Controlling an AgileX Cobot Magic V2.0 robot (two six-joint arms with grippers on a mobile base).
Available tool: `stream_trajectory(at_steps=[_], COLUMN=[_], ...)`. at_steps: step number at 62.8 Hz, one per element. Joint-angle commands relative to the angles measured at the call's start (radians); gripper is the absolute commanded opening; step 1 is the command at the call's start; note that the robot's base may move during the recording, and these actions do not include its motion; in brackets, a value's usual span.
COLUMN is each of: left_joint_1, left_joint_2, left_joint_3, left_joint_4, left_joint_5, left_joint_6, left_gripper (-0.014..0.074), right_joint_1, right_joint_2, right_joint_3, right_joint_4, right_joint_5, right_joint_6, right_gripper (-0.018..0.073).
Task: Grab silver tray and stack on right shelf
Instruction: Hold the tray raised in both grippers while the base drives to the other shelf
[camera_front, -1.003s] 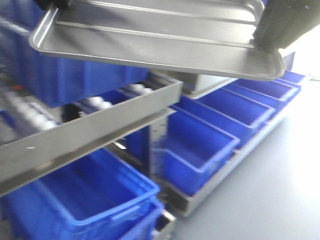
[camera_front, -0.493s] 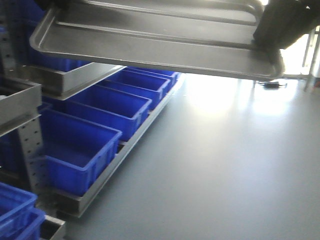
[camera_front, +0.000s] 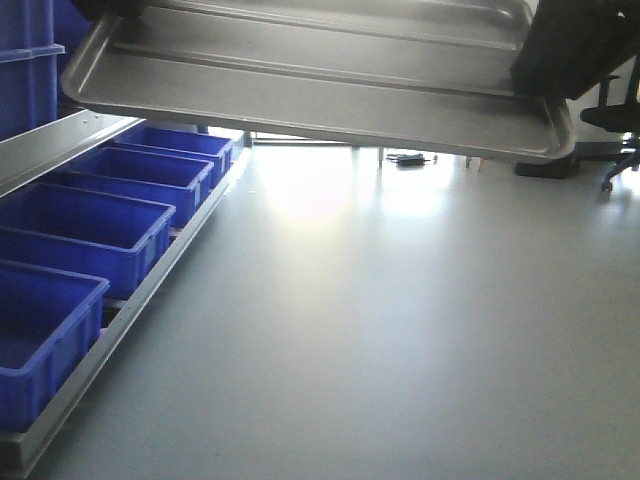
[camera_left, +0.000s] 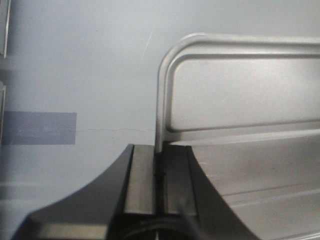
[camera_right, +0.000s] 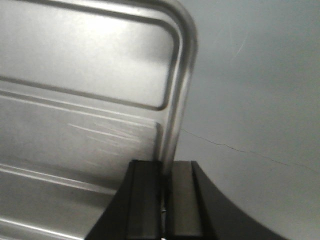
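The silver tray (camera_front: 320, 95) hanging above the grey floor (camera_front: 380, 330), left gripper (camera_left: 159, 157) pinching one short rim, right gripper (camera_right: 165, 170) pinching the opposite rim.

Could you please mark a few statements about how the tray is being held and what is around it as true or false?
1. The left hand and the right hand are each shut on the rim of the silver tray. True.
2. The silver tray lies flat on the ground. False: it is held in the air above the grey floor.
3. A row of blue bins stands at the left of the front view. True.
4. The blue bins are full of parts. False: the insides that show look empty.
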Motion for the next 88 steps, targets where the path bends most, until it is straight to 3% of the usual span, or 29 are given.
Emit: stream_trajectory(at_steps=[1, 88], left_joint_1=[-0.006, -0.006], left_joint_2=[-0.030, -0.030], left_joint_3=[-0.037, -0.037], left_joint_4=[0.042, 0.031], left_joint_5=[-0.043, -0.043], left_joint_6=[-0.006, -0.006], left_gripper=[-0.0093, -0.0093], right_joint_1=[-0.001, -0.001], right_joint_2=[-0.027, -0.027], right_joint_3=[-0.034, -0.034], right_joint_4=[-0.025, -0.025], right_joint_5=[-0.039, -0.039], right_joint_6=[-0.027, -0.027], right_gripper=[0.0057, 0.0057])
